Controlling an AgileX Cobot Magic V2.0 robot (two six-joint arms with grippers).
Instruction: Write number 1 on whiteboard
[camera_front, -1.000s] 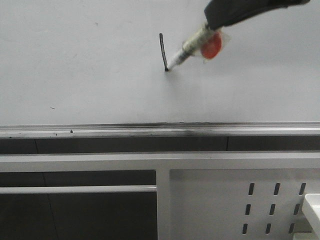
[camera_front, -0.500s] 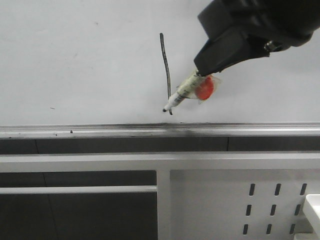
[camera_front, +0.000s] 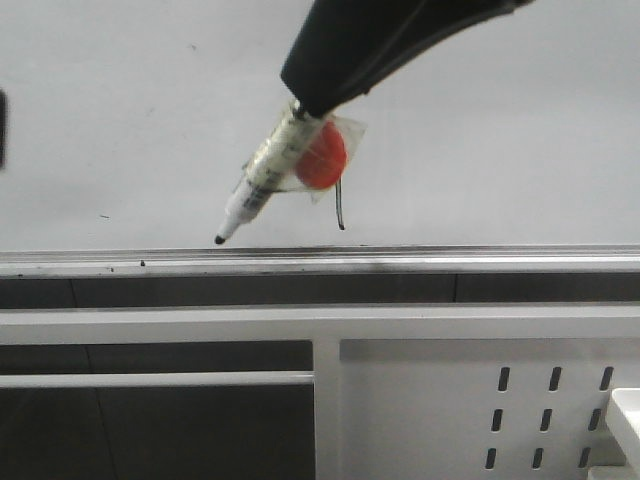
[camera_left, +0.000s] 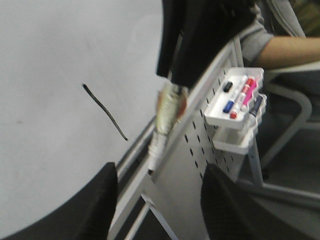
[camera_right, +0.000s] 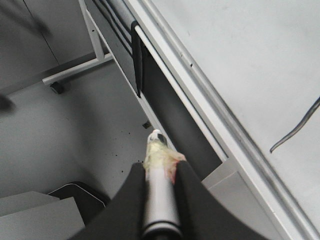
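While my right pincer (camera_right: 159, 172) grips the marker (camera_front: 262, 172) left of the number 1 (camera_left: 104, 111) on the whiteboard (camera_front: 120, 120), its uncapped tip hovers near the ledge (camera_front: 480, 262), risking a stray smear.

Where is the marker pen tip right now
In the front view the marker pen tip sits left of centre, just above the whiteboard's silver ledge and left of the number 1; the right tool grips the pen.

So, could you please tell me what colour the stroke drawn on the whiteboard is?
Black: the number 1 on the whiteboard shows best in the left wrist view.
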